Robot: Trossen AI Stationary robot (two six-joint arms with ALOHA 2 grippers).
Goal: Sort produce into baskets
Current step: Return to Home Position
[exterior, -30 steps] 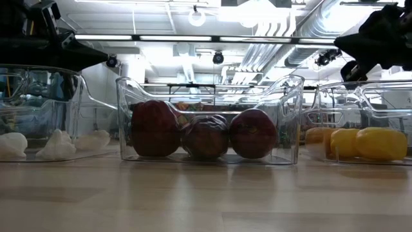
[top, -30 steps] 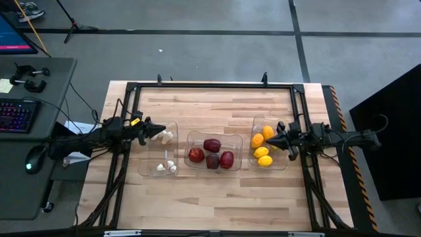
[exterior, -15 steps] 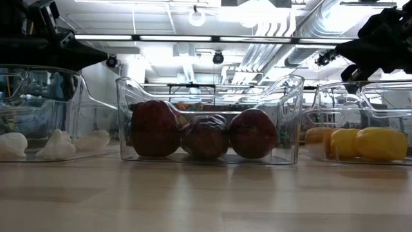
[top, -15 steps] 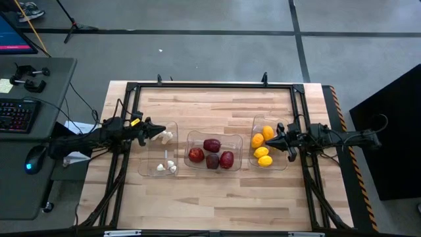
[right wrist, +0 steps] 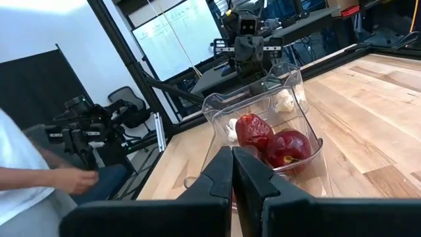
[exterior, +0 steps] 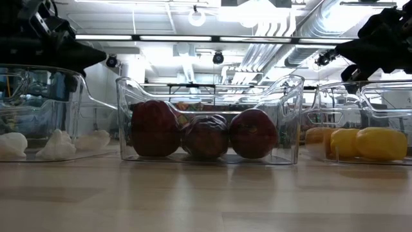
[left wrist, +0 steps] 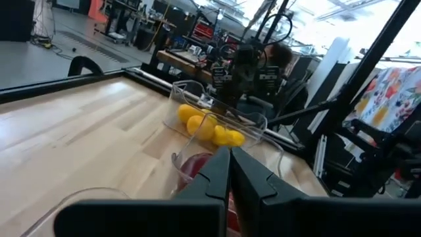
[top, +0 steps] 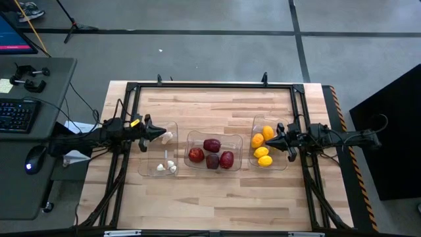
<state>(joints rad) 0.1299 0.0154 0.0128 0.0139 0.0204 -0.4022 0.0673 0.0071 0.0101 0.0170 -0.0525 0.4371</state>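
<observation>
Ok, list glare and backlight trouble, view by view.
Low view: ceiling lights backlight the left arm and right arm into silhouettes; the middle bin shows wall reflections. Left wrist view: the far room glares white. High view: even light on the table.

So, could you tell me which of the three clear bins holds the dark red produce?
The middle bin: it holds four dark red pieces, while the left bin has white garlic and the right bin yellow and orange fruit.

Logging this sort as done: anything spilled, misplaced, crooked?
Nothing stands out: white garlic lies in the left bin, dark red fruit in the middle bin, yellow and orange fruit in the right bin; none on the table. The left end effector and right end effector hover shut above the outer bins.
</observation>
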